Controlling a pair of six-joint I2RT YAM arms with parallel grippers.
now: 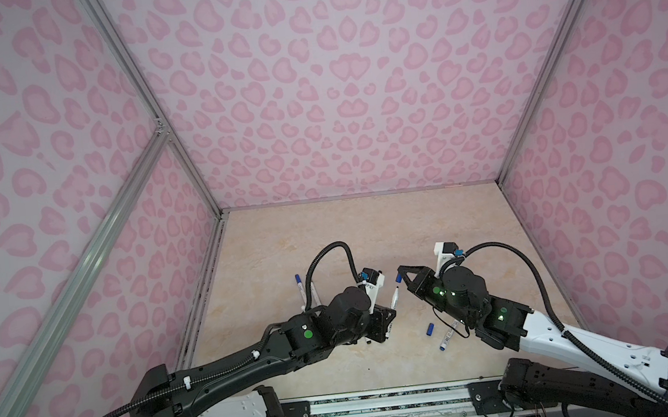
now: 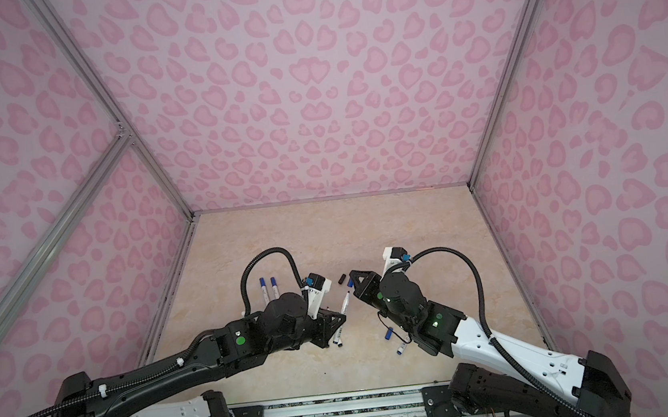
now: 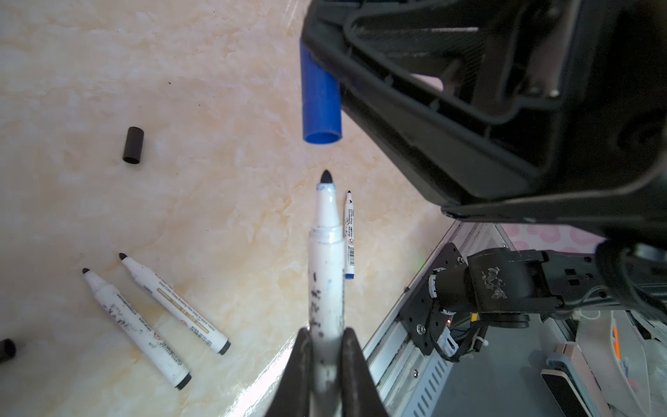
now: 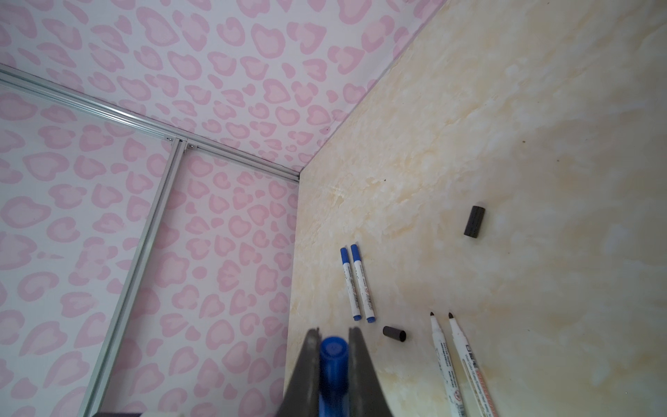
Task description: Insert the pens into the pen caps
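Pink-spotted walls (image 1: 331,72) around a beige marbled worktop (image 1: 326,235). Above its middle, left end effector (image 3: 326,335) clamped on an uncapped pen (image 3: 326,260), bare tip facing the open mouth of a blue cap (image 3: 320,101) pinched in the right end effector (image 4: 334,339), near but not touching. Two capped pens (image 4: 362,284) side by side toward the left edge, black caps (image 3: 133,145) loose on the worktop.

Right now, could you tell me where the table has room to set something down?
The far half of the beige marble tabletop, up to the pink patterned wall, is bare. The near middle is crowded with white pens and stubby caps.
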